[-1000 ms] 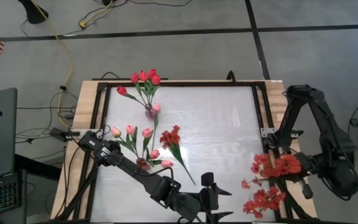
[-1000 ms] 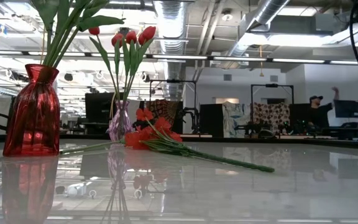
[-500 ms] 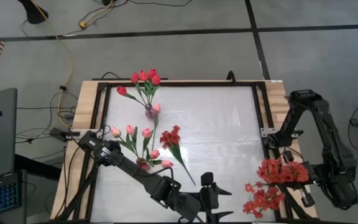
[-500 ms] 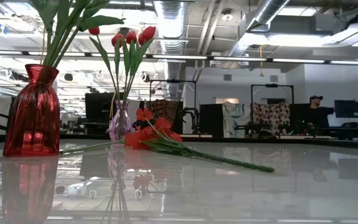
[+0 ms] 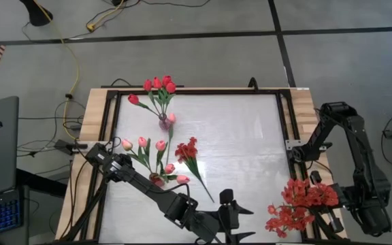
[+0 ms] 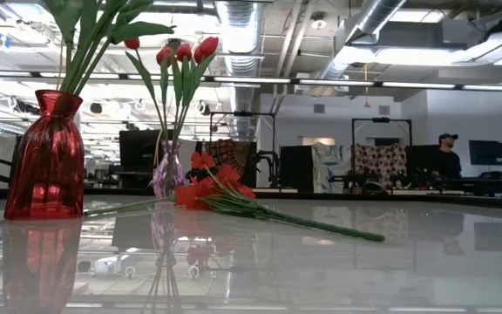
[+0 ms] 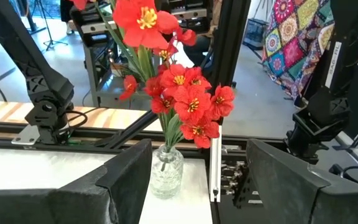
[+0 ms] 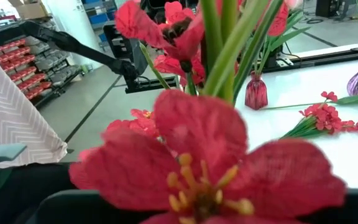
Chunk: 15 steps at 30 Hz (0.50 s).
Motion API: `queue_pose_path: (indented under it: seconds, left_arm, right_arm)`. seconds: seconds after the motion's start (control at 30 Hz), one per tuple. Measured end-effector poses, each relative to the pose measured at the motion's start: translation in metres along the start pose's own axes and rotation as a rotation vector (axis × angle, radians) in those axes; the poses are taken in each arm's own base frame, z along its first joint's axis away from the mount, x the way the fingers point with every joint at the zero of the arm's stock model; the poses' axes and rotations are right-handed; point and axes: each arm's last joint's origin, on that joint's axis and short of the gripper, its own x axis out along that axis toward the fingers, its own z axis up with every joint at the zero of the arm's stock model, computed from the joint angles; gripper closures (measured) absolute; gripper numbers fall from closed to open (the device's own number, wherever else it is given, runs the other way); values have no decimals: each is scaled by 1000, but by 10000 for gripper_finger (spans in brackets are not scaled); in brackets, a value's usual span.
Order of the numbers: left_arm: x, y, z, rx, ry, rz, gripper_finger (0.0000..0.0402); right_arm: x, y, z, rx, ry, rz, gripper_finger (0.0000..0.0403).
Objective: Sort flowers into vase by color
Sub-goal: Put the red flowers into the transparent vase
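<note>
A huge blurred red blossom fills the right wrist view, hiding the right gripper's fingers. The red vase hides its stems' lower ends, and the picture's top edge crops them.

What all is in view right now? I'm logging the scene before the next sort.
red tulips: one bunch, red, in the purple vase at the table's far left.
pink tulips: several, pink, in the red vase, near left.
loose spray: one, red, lying on the table mid-left.
clear vase: one, holding red sprays, near right corner.
held spray: one, red, in the right gripper.
left gripper: open, near edge.
right gripper: shut on the spray.
</note>
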Motion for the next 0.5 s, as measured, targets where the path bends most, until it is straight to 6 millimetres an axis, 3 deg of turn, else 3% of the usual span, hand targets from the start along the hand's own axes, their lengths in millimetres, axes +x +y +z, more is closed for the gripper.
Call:
queue_pose_path:
  seconds: [0.5]
  left_arm:
    - [0,0,0,0,1,-4,152]
  right_arm:
    - [3,0,0,-5,-28,-16,371]
